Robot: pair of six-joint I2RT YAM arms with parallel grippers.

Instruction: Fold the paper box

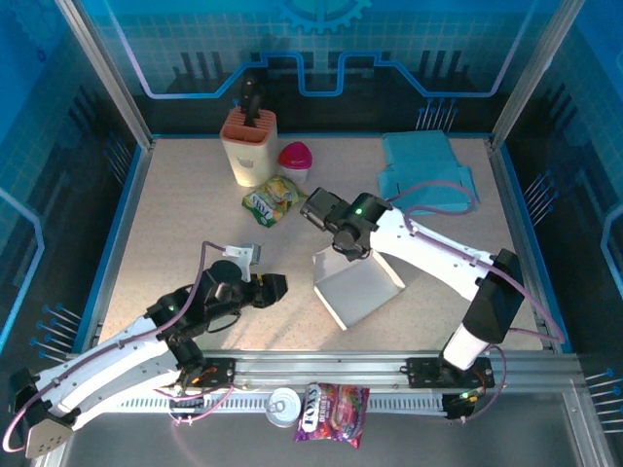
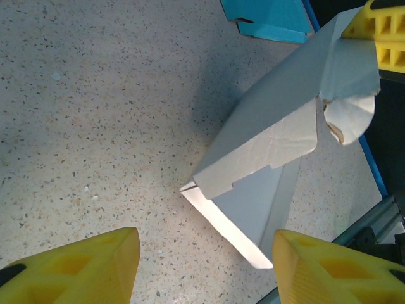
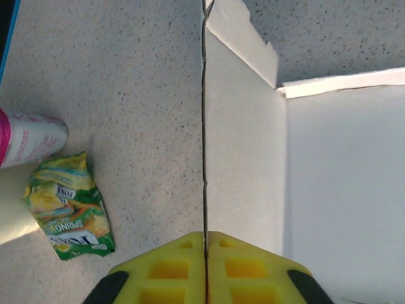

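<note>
The white paper box (image 1: 356, 282) lies partly unfolded in the middle of the table, one wall standing up. My right gripper (image 1: 343, 245) is shut on the top edge of that upright wall (image 3: 243, 158); its yellow fingers (image 3: 171, 266) pinch the thin card edge-on. The left gripper (image 1: 275, 288) hovers left of the box, open, with nothing between its yellow fingers (image 2: 82, 269). In the left wrist view the box (image 2: 266, 158) sits ahead of the jaws, a flap raised and a torn corner tab at the upper right.
A green snack packet (image 1: 272, 199), a pink-capped bottle (image 1: 296, 161) and a beige holder (image 1: 249, 146) stand at the back. A flattened teal cardboard box lies back right. A tin (image 1: 283, 406) and a purple packet (image 1: 333, 410) rest by the front rail.
</note>
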